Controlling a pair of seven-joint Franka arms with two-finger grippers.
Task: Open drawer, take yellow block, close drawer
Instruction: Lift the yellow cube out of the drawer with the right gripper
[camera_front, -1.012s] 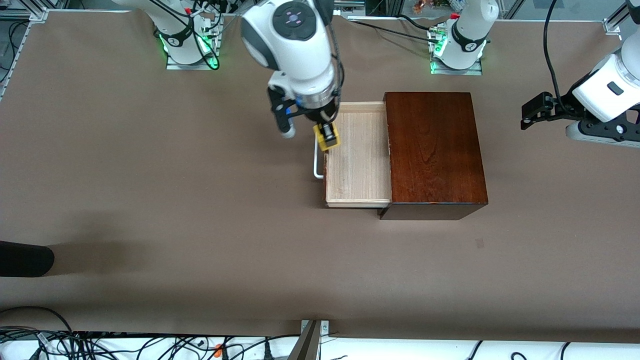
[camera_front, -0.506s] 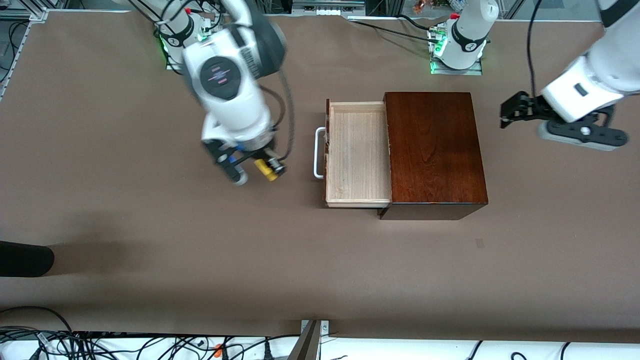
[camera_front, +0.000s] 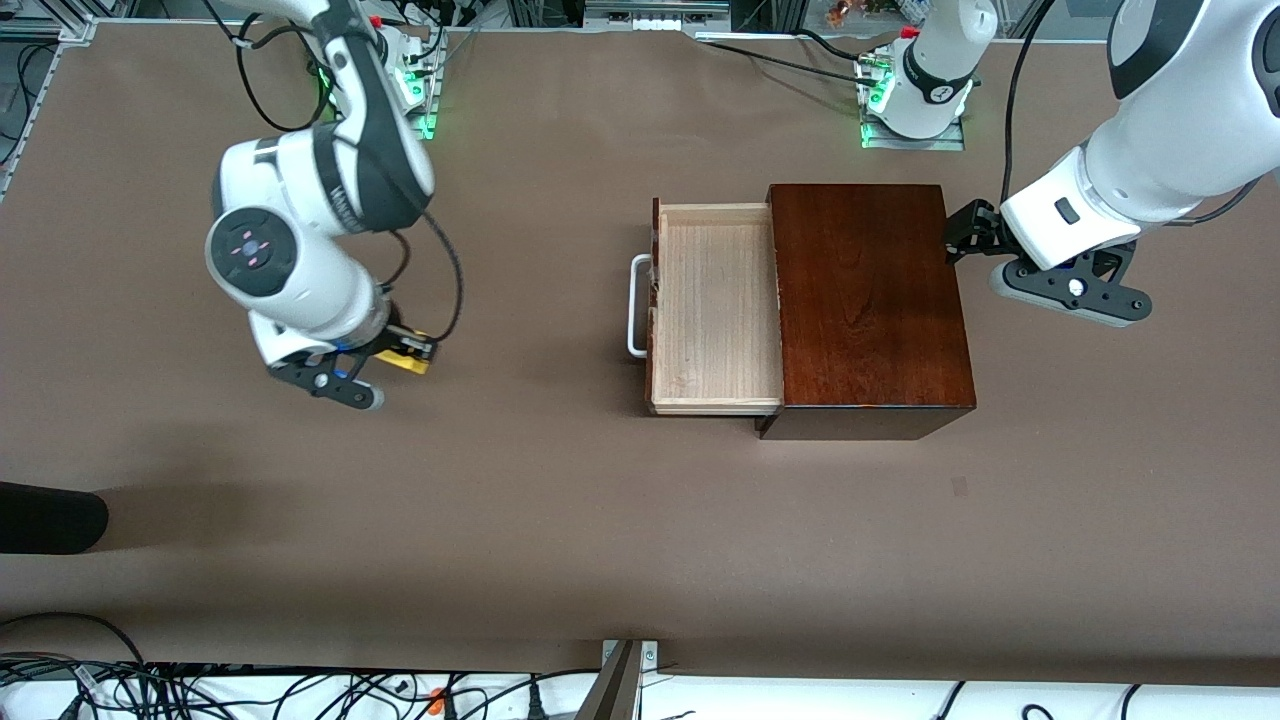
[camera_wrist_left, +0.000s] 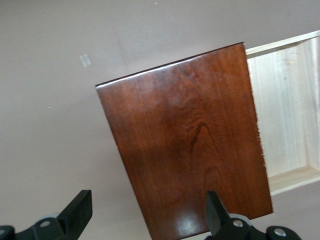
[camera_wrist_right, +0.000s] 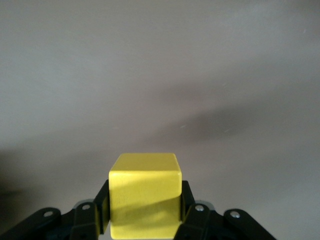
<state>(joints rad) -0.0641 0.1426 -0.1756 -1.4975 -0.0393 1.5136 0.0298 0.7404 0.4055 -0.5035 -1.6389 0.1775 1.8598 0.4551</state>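
The right gripper (camera_front: 408, 352) is clamped on the yellow block (camera_front: 412, 360), holding it over bare table (camera_front: 500, 520) toward the right arm's end, well apart from the drawer (camera_front: 716, 308). In the right wrist view the block (camera_wrist_right: 145, 195) sits squarely between the two fingers (camera_wrist_right: 194, 209), with one pad against each side face and its top face level; only brown table surface shows under it. The drawer stands pulled out of the box (camera_front: 868, 308) toward the right arm's end, its pale interior bare and its white handle (camera_front: 636, 306) at the outer front. The left gripper (camera_front: 966, 236) hangs over the edge of the box at the left arm's end of the table, jaws spread wide and holding nothing. The left wrist view looks down on the box lid (camera_wrist_left: 187, 137) with part of the drawer interior (camera_wrist_left: 287, 107) visible past it, and both fingers (camera_wrist_left: 80, 210) set well apart.
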